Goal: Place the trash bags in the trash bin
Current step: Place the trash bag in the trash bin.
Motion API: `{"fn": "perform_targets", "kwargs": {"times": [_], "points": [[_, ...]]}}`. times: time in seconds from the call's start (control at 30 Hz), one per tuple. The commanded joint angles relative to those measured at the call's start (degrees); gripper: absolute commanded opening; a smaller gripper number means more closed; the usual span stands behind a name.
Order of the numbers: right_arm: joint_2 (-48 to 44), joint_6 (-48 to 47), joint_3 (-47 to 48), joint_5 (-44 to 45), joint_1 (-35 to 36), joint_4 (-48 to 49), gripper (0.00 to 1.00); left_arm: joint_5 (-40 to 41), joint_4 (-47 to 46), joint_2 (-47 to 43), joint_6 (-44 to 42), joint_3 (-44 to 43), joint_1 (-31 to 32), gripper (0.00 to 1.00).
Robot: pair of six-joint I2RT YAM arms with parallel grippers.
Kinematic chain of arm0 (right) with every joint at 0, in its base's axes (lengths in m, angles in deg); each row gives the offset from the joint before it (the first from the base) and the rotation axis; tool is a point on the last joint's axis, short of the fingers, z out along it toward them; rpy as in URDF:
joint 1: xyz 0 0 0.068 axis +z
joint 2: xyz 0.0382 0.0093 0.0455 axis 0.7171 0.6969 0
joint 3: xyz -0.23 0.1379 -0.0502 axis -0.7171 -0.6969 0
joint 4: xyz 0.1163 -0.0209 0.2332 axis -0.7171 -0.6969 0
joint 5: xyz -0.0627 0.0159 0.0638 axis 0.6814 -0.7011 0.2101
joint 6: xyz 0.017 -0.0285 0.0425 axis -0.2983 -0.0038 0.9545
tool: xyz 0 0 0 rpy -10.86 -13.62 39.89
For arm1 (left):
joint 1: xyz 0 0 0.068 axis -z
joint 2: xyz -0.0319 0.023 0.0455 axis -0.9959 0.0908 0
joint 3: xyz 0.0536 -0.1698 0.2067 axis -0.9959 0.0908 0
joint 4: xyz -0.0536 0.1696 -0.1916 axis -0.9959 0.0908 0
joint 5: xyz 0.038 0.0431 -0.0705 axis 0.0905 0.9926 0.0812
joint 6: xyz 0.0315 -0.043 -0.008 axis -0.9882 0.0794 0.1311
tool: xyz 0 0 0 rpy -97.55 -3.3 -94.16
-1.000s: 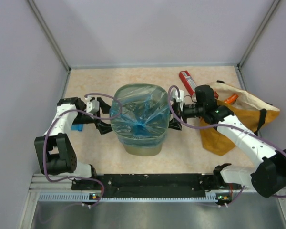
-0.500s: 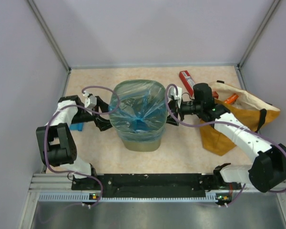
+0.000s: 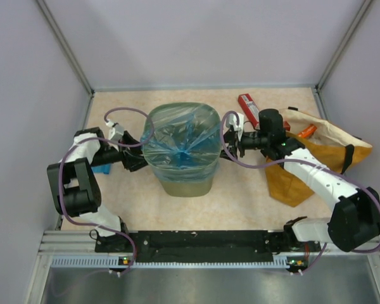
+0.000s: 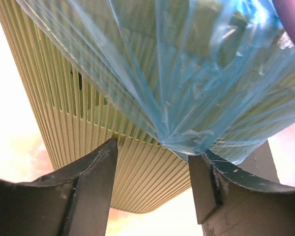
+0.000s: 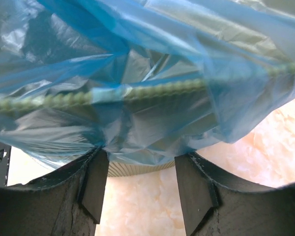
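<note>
Pale speckled tabletop [image 3: 253, 209] between grey walls carries the trash bin [image 3: 187, 189] at its centre, well apart from the mustard sack [image 3: 291, 183] on the right. Draped over the bin's rim is the big blue trash bag [image 3: 180, 136], its film sagging into the mouth and its hem hanging down the outer mesh.

Each arm meets the bin from its own side. The left gripper [image 4: 155, 152] has its jaws partway apart, with a gathered tuck of hem in the gap, close against one finger. The right gripper [image 5: 140, 157] is likewise partway open, with film lying across its tips. Neither clearly pinches anything.

The likely trouble is this: a bite on too little film would slip free, and a bite that catches the mesh too — or a hard pull — could tear the film or tip the bin. A small folded blue bag [image 3: 102, 168] lies on the table beside the left arm, not yet in the bin.
</note>
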Motion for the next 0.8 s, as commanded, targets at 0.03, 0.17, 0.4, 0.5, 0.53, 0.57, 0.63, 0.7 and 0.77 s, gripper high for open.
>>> {"fn": "perform_targets", "kwargs": {"times": [0.03,0.17,0.4,0.5,0.53,0.57,0.63,0.7,0.77], "points": [[6.69,-6.21,-3.11,8.18,0.08,-7.15,0.00,6.81,-3.70,4.90,-17.57,2.05,-0.30,0.37],[5.99,-6.56,-3.20,8.35,-0.80,-7.76,0.00,7.07,-3.70,4.73,-16.95,1.97,-0.47,0.23],[2.65,-6.47,-1.88,6.95,-5.63,-10.04,0.00,7.68,-3.70,3.32,-13.97,0.12,-1.44,0.00],[0.90,-7.70,-1.09,6.33,-7.56,-12.68,0.00,8.47,-3.70,2.62,-13.35,-0.58,-2.23,0.00],[0.54,-8.40,-0.74,6.25,-8.00,-13.82,0.00,8.56,-3.70,2.62,-12.91,-0.93,-2.67,0.00],[0.36,-9.19,-0.04,6.07,-8.53,-15.22,0.00,8.65,-3.70,2.53,-12.56,-1.37,-3.11,0.00],[0.36,-10.08,1.19,5.46,-9.50,-17.07,0.00,9.35,-3.70,2.44,-12.29,-2.16,-3.99,0.00],[0.27,-10.08,1.64,4.49,-10.29,-17.52,0.00,9.62,-3.70,2.18,-11.94,-2.60,-4.78,0.00],[0.10,-9.82,1.55,4.05,-10.47,-17.61,0.00,9.79,-3.61,1.74,-11.59,-2.43,-5.13,0.00]]}}
